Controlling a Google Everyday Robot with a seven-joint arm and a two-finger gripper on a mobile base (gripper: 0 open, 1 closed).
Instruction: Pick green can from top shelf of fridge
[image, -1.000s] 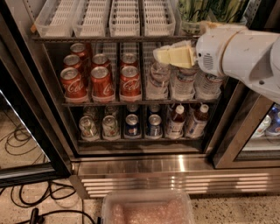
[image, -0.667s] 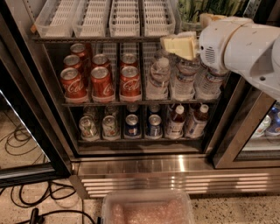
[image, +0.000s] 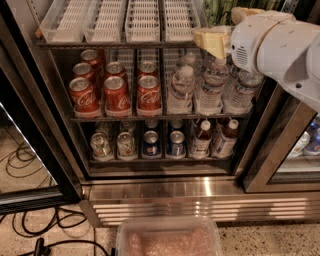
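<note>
Far to the left of the tool and lower, the fridge (image: 165, 192) has its black-edged glass door (image: 35, 145) swung open, with dark cables (image: 30, 230) lying on the speckled floor under it. Level with the tool and to its left runs the top shelf (image: 115, 45), a thin dark wire rack carrying white slotted lane trays (image: 142, 20) side by side. Below and left of the tool, red cola cans (image: 117, 92) stand in three lanes on the next rack, and a rack further down holds small cans (image: 125, 145) in a row. Well below the tool, at the bottom edge of the view, sits a clear tub (image: 167, 239) with something pinkish in it. Directly beneath the tool stand clear water bottles (image: 215, 85), and under those, bottles with white caps (image: 202, 137). The tool (image: 222, 31), cream-yellow, is at the right end of the top shelf, right at the shelf's front edge. Whether it is open or closed I cannot tell. The green can (image: 218, 11) stands just behind and above the tool on the top shelf, its pale body with dark green streaks partly hidden by it; contact cannot be made out. Right of the tool, the bulky white arm (image: 285, 55) slopes down toward the right edge, in front of a neighbouring steel-framed door (image: 280, 150)
</note>
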